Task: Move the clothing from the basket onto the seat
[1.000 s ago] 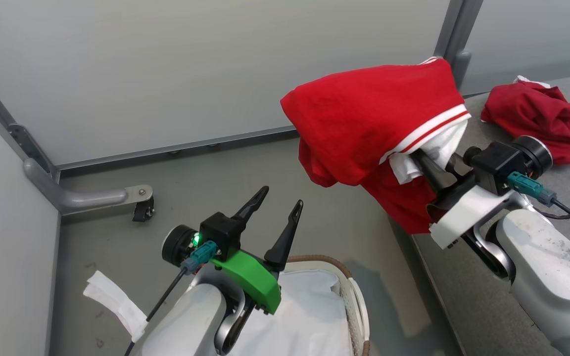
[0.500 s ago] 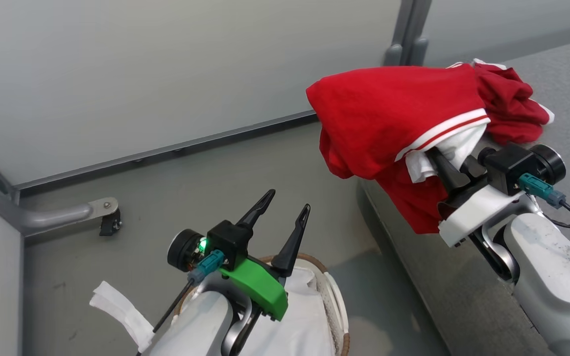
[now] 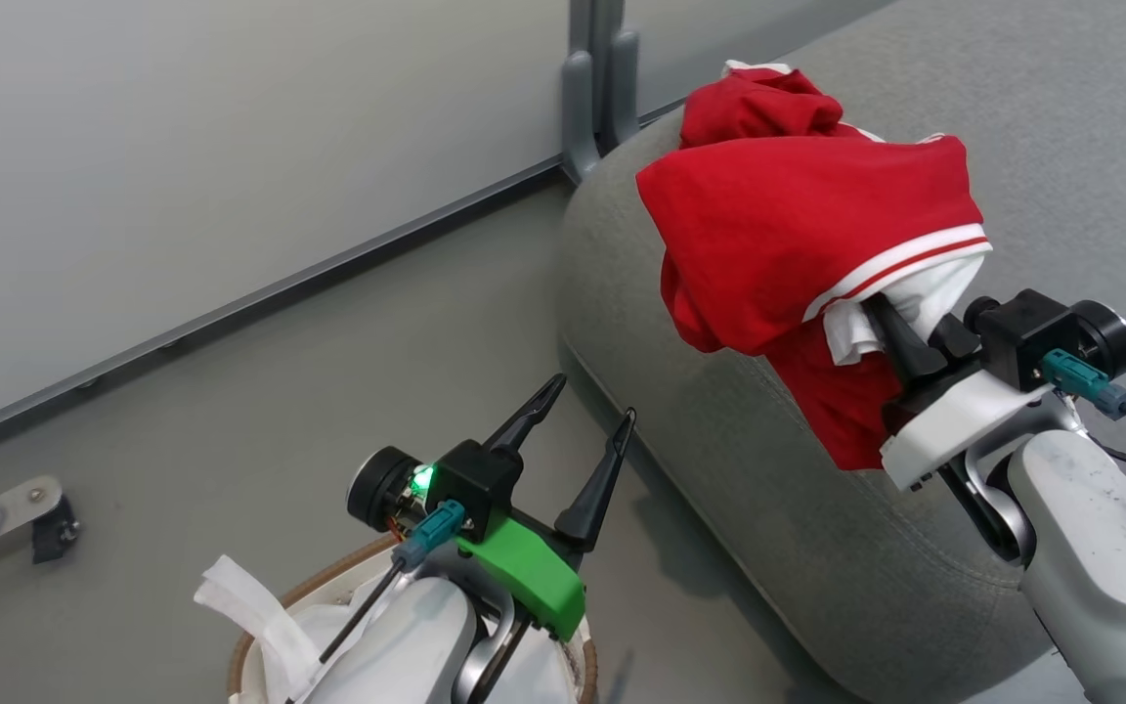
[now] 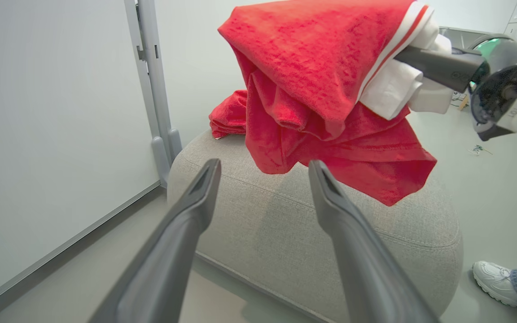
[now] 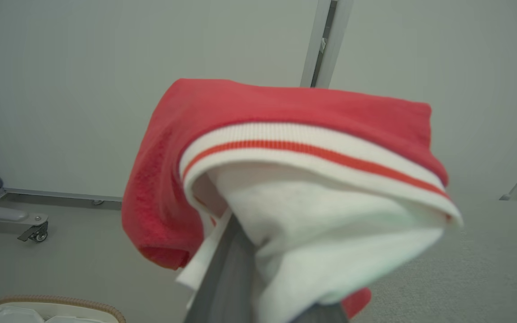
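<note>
Change: the head camera has swung toward the seat (image 3: 749,469), so the whole picture has shifted. Beyond that, the held garment (image 3: 798,225), a second ago off the seat's edge over the floor, now hangs above the seat's rounded end.
Basket: the basket (image 3: 304,592) stands on the floor off the seat's end, with its white liner (image 3: 250,606) lying inside the brown rim.
Left arm: the left gripper (image 3: 595,395) is above the floor between basket and seat. Its fingers are spread wide with nothing between them, tips aimed at the seat.
Right arm: the right gripper (image 3: 881,323) is over the seat's near edge, fingers pinched together on the held garment's white-striped hem.
Garment's lie: the long axis runs from the hem at the fingers out toward the wall post (image 3: 602,88) behind the seat. The red bulk leads, and one loose corner droops toward the seat top — contact unclear.
On the seat: the second garment (image 3: 758,103) lies bunched on the seat top, just behind the held one.
Beyond: a person's white shoe (image 4: 494,276) is on the floor at the seat's far side.
</note>
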